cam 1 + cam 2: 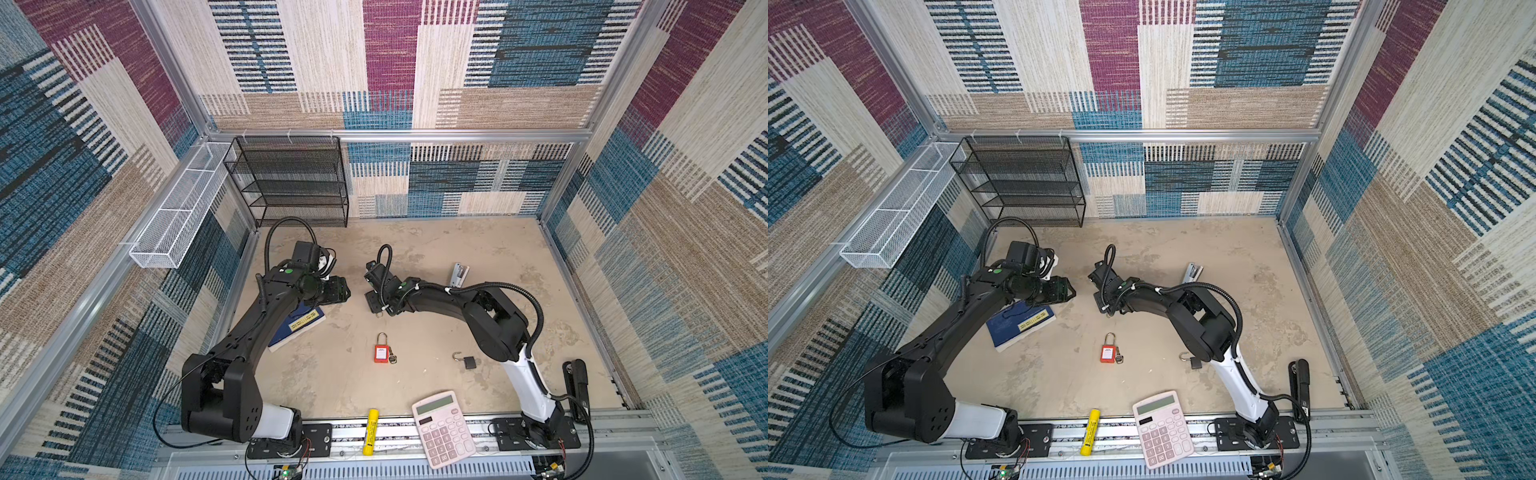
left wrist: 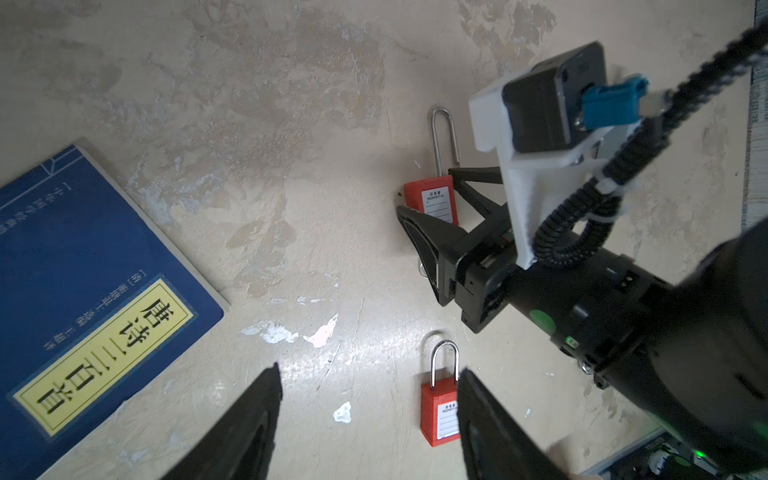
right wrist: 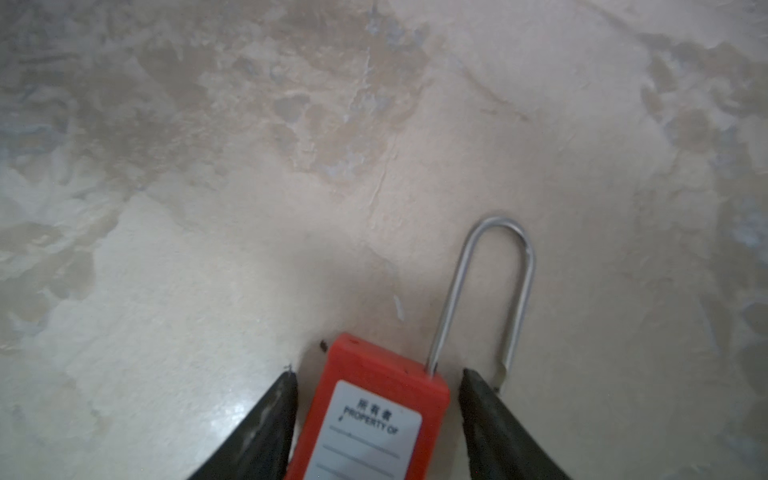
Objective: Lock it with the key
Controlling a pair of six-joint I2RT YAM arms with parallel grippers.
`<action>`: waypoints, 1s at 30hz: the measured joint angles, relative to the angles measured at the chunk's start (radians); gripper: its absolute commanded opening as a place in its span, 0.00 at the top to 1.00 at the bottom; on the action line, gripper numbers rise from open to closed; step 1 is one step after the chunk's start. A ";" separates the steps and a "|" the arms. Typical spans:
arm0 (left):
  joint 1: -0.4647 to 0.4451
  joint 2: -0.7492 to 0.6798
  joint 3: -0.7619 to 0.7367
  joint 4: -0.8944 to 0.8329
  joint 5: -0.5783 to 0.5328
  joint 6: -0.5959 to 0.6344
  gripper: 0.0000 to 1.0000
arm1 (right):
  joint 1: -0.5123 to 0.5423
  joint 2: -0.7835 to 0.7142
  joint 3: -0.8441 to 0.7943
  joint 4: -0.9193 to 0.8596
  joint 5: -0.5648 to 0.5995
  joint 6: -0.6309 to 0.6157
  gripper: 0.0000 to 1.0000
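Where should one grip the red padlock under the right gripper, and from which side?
Take the padlock by its red body, jaws across the two long sides, from above: it lies flat, label up, and its thin shackle looks open.

Both top views look steeply down from high on the robot's side, taking in the whole worktop (image 1: 436, 249) almost identically. The left wrist camera faces down from some height; the right wrist camera sits far closer to the surface, and these 2 share 1 red padlock (image 2: 436, 199).
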 measured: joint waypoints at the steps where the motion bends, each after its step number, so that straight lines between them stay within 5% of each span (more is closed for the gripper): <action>1: 0.000 -0.001 0.000 0.000 0.000 0.000 0.31 | 0.001 -0.002 -0.003 0.000 0.005 -0.003 0.42; 9: 0.003 -0.004 0.000 -0.003 0.023 -0.003 0.32 | 0.001 -0.031 -0.047 0.006 0.019 -0.038 0.68; 20: 0.003 -0.087 0.030 0.051 0.167 -0.144 0.32 | -0.005 -0.257 -0.106 0.014 -0.063 -0.180 0.68; 30: -0.001 -0.060 0.150 0.111 0.343 -0.321 0.35 | -0.108 -0.417 -0.032 -0.099 -0.317 -0.298 0.68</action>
